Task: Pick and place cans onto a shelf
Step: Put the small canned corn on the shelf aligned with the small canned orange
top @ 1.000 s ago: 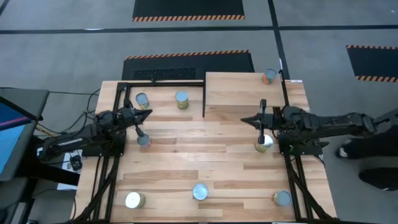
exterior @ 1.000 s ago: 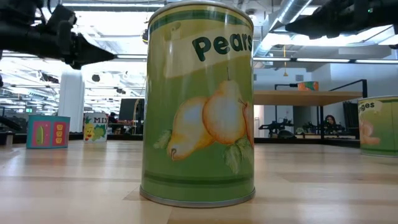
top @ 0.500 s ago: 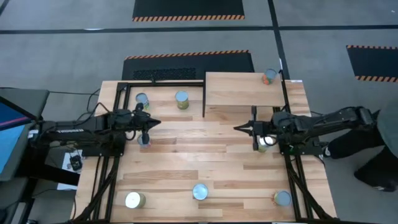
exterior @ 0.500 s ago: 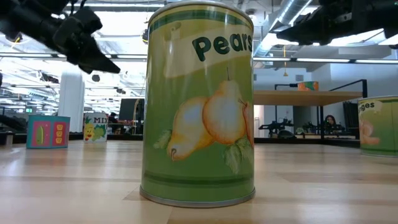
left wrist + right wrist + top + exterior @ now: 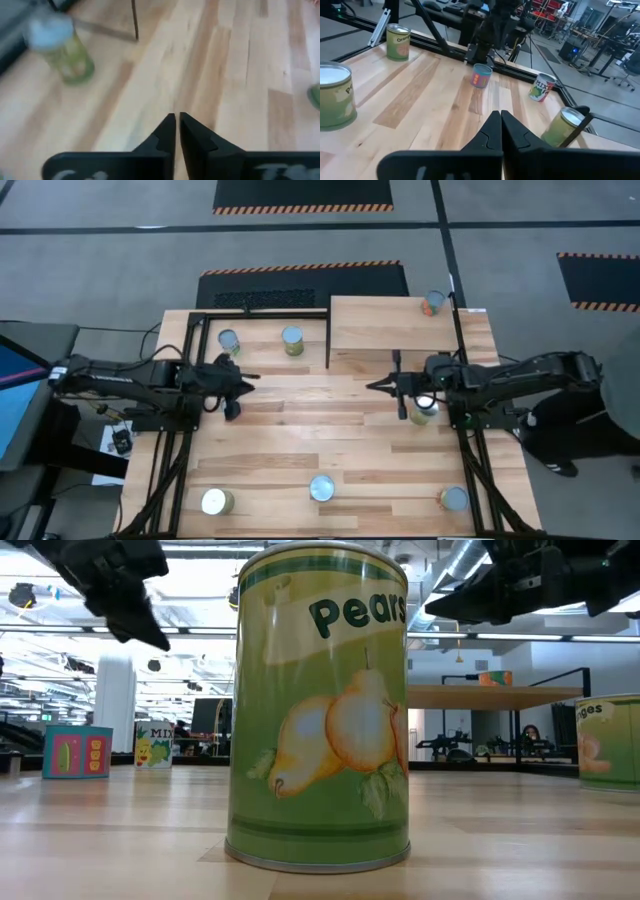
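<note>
Several cans stand upright on their bases on the plank table: a green pears can (image 5: pixel 320 705) at the near edge, which also shows in the high view (image 5: pixel 321 488), two near-corner cans (image 5: pixel 215 501) (image 5: pixel 453 499), and two far-left cans (image 5: pixel 228 340) (image 5: pixel 292 340). One can (image 5: pixel 433 302) stands on the shelf (image 5: pixel 390 330) at its far right corner. My left gripper (image 5: pixel 252 377) is shut and empty above the table's left half. A blue can (image 5: pixel 481 75) stands below that arm. My right gripper (image 5: pixel 374 387) is shut and empty in front of the shelf. A can (image 5: pixel 424 410) is partly hidden under that arm.
The shelf's thin black leg (image 5: pixel 575 127) stands before a green can (image 5: pixel 565 125). A black frame (image 5: pixel 260 312) runs along the table's far left. A bare stretch of planks (image 5: pixel 320 410) lies between the two grippers. A screen (image 5: pixel 20 380) stands off the table's left side.
My right gripper has gone toward the table's left edge, away from the can that it stood over. My left gripper has gone a little toward the table's near edge, out over the planks. The cans have kept still.
</note>
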